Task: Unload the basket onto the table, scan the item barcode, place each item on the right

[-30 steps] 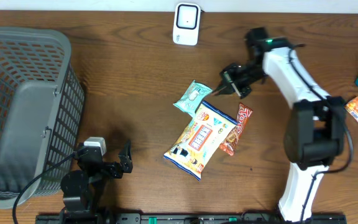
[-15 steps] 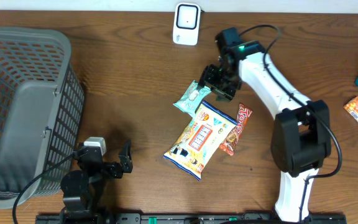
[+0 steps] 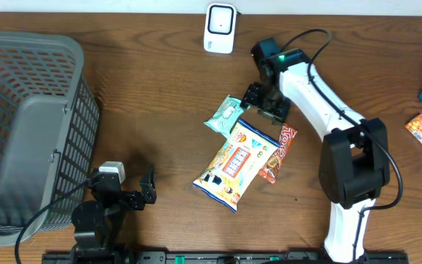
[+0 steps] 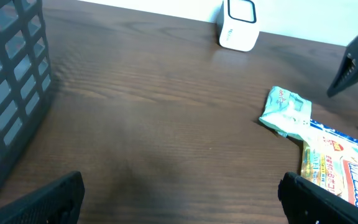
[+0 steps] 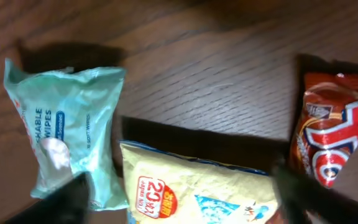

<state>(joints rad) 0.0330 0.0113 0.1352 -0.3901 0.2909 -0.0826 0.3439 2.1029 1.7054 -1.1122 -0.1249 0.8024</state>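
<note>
Jaws spread on right gripper [image 3: 264, 105], I saw it hovering over top edge of yellow snack bag [image 3: 237, 163], wipes pack [image 3: 226, 114] and red snack packet [image 3: 280, 149] either side, left gripper [image 3: 146, 189] jaws spread too

A white scanner [image 3: 220, 28] stood upright at the far edge of the worktop [image 3: 160, 110]. It had a dark square on its front. Well apart from it, three packs lay flat in a bunch. A small green pack of wipes [image 3: 226, 114] lay nearest the scanner. A big yellow and white snack bag [image 3: 238, 163] lay tilted, one corner touching the wipes. A thin red snack packet [image 3: 280, 150] lay just beside the yellow bag, on its other side.
</note>
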